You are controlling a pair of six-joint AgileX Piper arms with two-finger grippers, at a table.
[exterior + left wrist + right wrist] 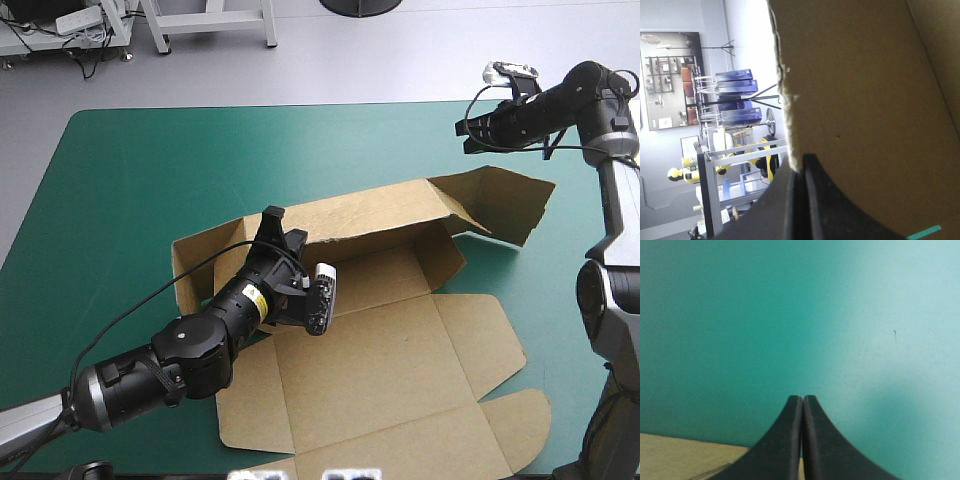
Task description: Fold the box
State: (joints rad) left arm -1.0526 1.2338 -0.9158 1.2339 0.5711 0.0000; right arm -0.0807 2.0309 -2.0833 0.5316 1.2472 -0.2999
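While the teal-green table (pixel 120 180) fills most of the scene, the brown box (pixel 385 285) sits mid-table. Its long axis runs left to right, right end angled a bit farther away, far wall (pixel 370 210) up, lid (pixel 380 380) flat toward the near edge. The left arm (pixel 190 350) stretches in low from the near left, left gripper (pixel 275 228) pinching that wall's top edge. The right gripper (pixel 468 130) hangs over the far-right side, fingers pressed together on nothing.

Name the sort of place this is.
Probably a robot test bench in a lab or workshop. A table with a teal-green cover carries a cut sheet of brown board, the box, its far wall raised. The black-fingered left gripper pinches that wall; the right gripper hangs shut, apart.
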